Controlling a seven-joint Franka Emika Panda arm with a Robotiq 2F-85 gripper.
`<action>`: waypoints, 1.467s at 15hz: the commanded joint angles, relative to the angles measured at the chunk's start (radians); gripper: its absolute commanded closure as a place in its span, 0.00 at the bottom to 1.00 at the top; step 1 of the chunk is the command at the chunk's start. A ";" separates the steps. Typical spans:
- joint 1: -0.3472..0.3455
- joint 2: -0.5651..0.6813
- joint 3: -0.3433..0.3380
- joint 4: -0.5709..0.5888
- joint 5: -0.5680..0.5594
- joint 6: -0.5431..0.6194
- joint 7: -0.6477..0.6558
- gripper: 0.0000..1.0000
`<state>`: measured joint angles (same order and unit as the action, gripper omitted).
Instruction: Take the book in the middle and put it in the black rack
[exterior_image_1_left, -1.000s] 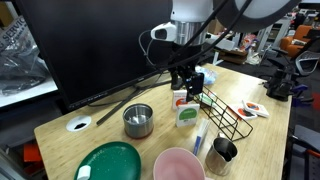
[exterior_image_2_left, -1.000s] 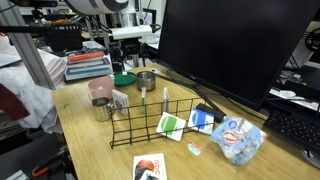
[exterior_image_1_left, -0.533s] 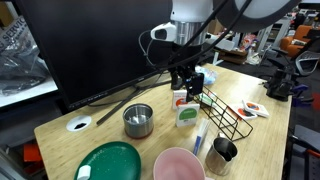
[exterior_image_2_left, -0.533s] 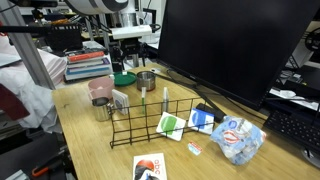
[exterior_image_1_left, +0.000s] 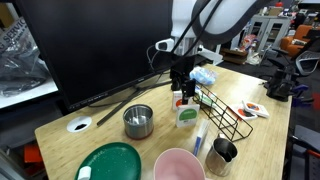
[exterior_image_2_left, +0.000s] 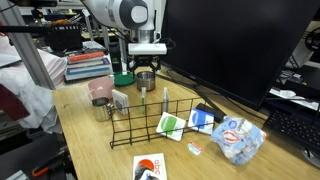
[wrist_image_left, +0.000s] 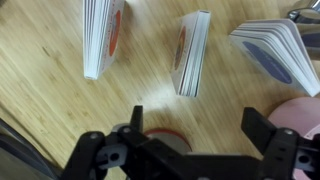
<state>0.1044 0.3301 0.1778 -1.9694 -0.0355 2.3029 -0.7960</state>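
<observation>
Going left to right on the wood table (exterior_image_1_left: 60, 130): there's a green plate (exterior_image_1_left: 108, 161) at the near left, then a steel cup (exterior_image_1_left: 138, 120), with a pink bowl (exterior_image_1_left: 178, 165) at the near edge. The gripper (exterior_image_1_left: 180, 85) hangs just right of the cup and a bit farther back, off to one side of a white booklet with a red top (exterior_image_1_left: 181, 98). The wrist view settles the jaws. The gripper (wrist_image_left: 192, 115) is spread wide, both fingers (wrist_image_left: 136, 122) are clear of everything, and there's nothing between them or touching them. In that view three booklets stand edge-up on the wood ahead of the fingers: one with an orange-red cover (wrist_image_left: 100, 35) on the left, a middle one (wrist_image_left: 190, 50) roughly lined up with the gap, and a fanned-out one with blue on it (wrist_image_left: 270, 50) on the right. Honestly I can't tell from there which one is the green one. The book (exterior_image_1_left: 186, 115), white with the green patch, stands upright on the table just near-side of the red-topped booklet and just left of the black rack (exterior_image_1_left: 228, 118). It's beside the rack, not in it, and the gripper isn't touching it. In an exterior view the green patch shows through the rack's wires (exterior_image_2_left: 172, 125). Near the right end there's a metal cup (exterior_image_1_left: 222, 153) by the rack's near side.
</observation>
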 joint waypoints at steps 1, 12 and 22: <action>-0.043 0.088 0.017 0.065 0.052 0.043 -0.054 0.00; -0.038 0.181 -0.005 0.121 -0.011 0.020 -0.005 0.00; -0.054 0.169 0.025 0.107 0.027 0.048 -0.047 0.00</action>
<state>0.0662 0.4931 0.1864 -1.8620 -0.0095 2.3255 -0.8212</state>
